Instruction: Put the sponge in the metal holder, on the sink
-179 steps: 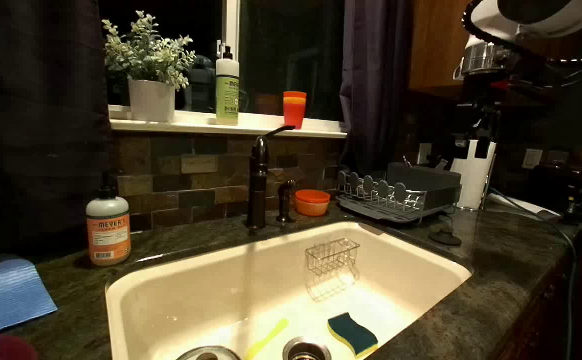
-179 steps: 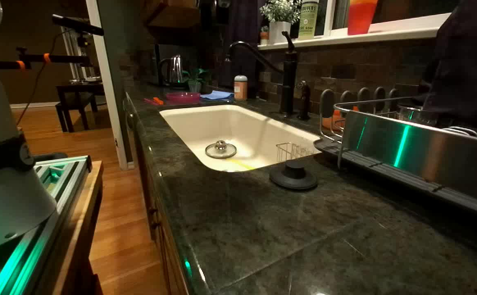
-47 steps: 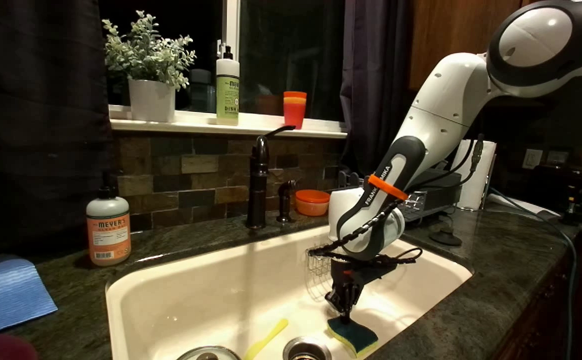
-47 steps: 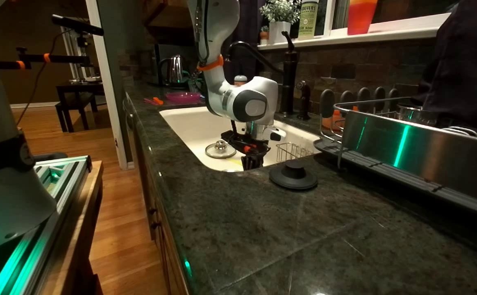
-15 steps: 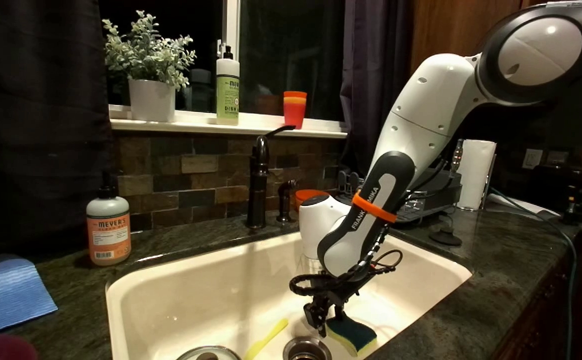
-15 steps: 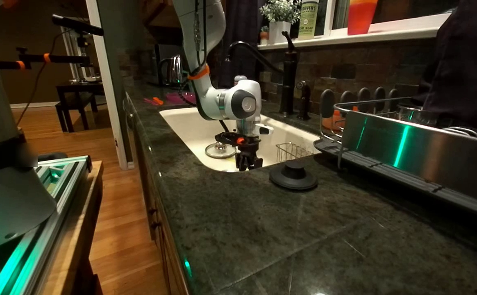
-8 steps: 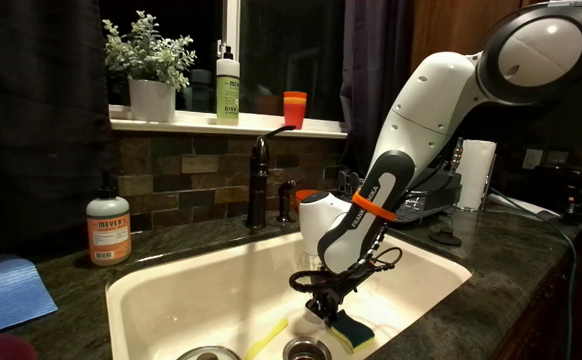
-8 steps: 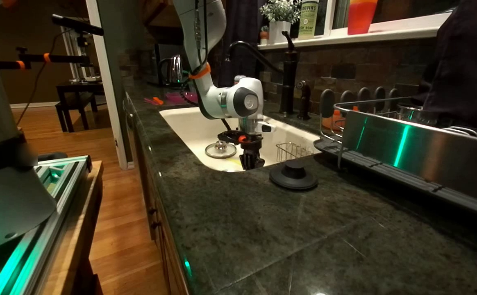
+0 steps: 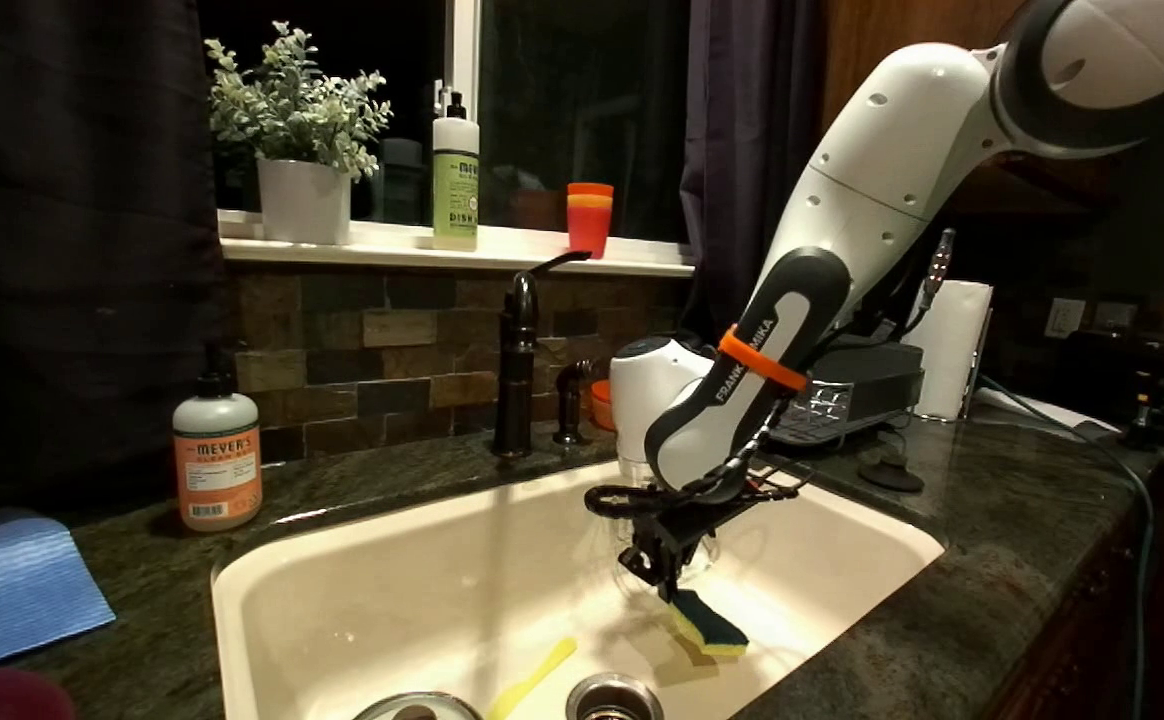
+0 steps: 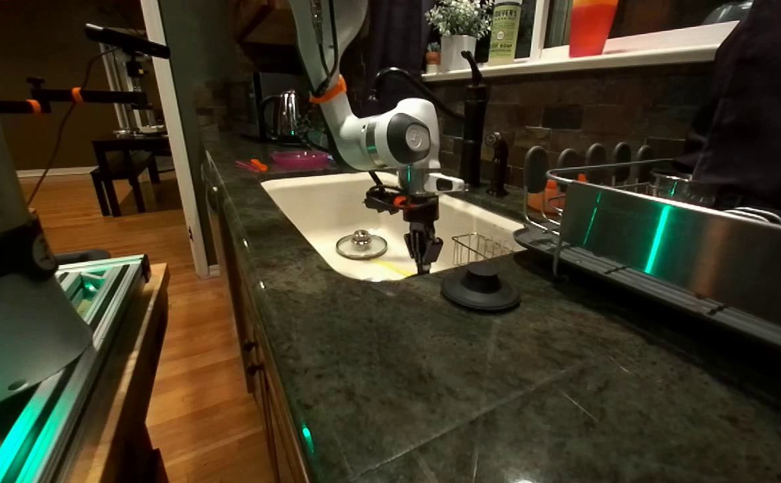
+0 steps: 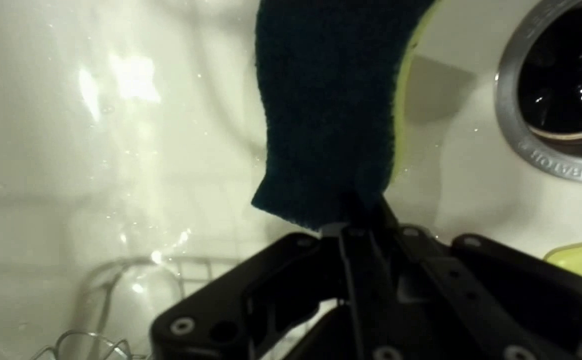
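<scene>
You have the gripper (image 9: 669, 592) clamped on one end of the scrub sponge (image 9: 710, 628), its fingers together near a corner in the wrist view; right of centre, low in an exterior view, the sponge hangs with its free end lower in the frame, and the shadow lying apart beneath it suggests that it is clear of the sink (image 9: 372, 590) floor; the lift has just begun, the carry lies ahead.

That end hold probably suits you, since it leaves most of the length free to feed into the wire sponge caddy (image 10: 479, 247); the caddy sits at the basin's side, middle right of the frame, likely so that a wet sponge can drip into the sink; a corner pinch may let the sponge swing or droop, so come over the caddy's rim slowly.

The face shown in the wrist view is dark green scouring fibre, matte and fuzzy-edged, over yellow foam, its long sides wavy; the caddy is thin, shiny bent wire, whose gaps could snag a corner; the basin is glossy and cream; the drain ring (image 11: 508, 97), upper right, is dull stamped metal.
</scene>
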Motion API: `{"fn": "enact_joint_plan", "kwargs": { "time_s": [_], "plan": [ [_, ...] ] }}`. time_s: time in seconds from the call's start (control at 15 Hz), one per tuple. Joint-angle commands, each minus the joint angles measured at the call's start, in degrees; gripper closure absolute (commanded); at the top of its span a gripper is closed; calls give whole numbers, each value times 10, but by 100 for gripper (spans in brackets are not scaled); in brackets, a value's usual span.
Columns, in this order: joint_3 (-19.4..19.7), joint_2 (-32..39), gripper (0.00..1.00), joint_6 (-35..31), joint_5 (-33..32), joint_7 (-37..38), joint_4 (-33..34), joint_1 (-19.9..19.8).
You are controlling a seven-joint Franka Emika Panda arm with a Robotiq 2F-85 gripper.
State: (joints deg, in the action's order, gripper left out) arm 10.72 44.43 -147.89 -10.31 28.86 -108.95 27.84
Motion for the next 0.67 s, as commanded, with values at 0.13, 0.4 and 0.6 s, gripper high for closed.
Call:
{"fn": "enact_joint_plan", "kwargs": {
  "time_s": [0.13, 0.4, 0.6],
  "plan": [
    [-6, -114, 98, 69, 9, 84, -73, -7],
    [-7, -174, 98, 46, -10, 171, -104, -15],
    [8, -209, 98, -19, -56, 235, -124, -15]
  ]
}}
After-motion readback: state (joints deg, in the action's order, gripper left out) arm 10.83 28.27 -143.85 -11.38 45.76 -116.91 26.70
